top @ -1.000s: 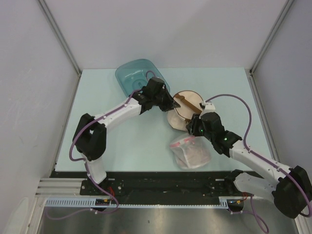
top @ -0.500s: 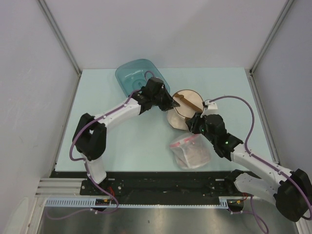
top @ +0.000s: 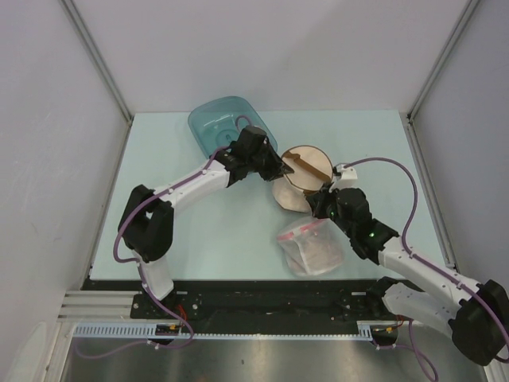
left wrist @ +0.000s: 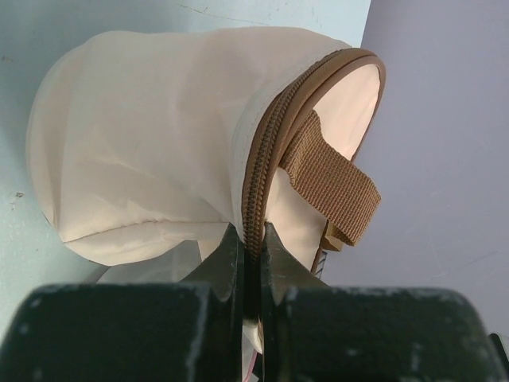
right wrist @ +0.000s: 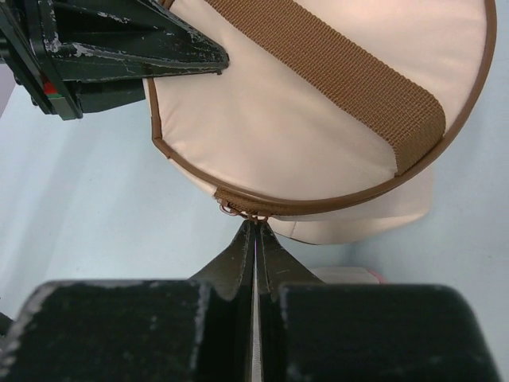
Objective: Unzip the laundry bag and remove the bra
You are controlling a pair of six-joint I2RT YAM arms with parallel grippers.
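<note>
Eyes on the right gripper [right wrist: 254, 232]: its fingers are pressed flat together, with the tips right up against the small metal zip pull [right wrist: 232, 209] at the rim of the laundry bag [right wrist: 294, 135]. We cannot tell whether the pull is actually caught between them or only touched. Across from it, the left gripper [left wrist: 253, 253] is pinched shut on the brown zip seam [left wrist: 262, 175], bracing the bag from the other side. So we have both hands on the bag, facing each other. It sits between them near the middle of the table [top: 183, 239], with its brown strap [right wrist: 334, 76] running across the beige face.

How far along are we? Early, by our reckoning. The zip teeth we can see run closed along the seam, the two halves sit together, and no bra shows anywhere, so presumably it is inside. The unzipping, the opening up and the removal all look yet to be done.

Further out, the teal tub [top: 221, 121] lies just behind the left gripper. A clear plastic bag [top: 308, 247] with a pink strip lies near the right arm.
</note>
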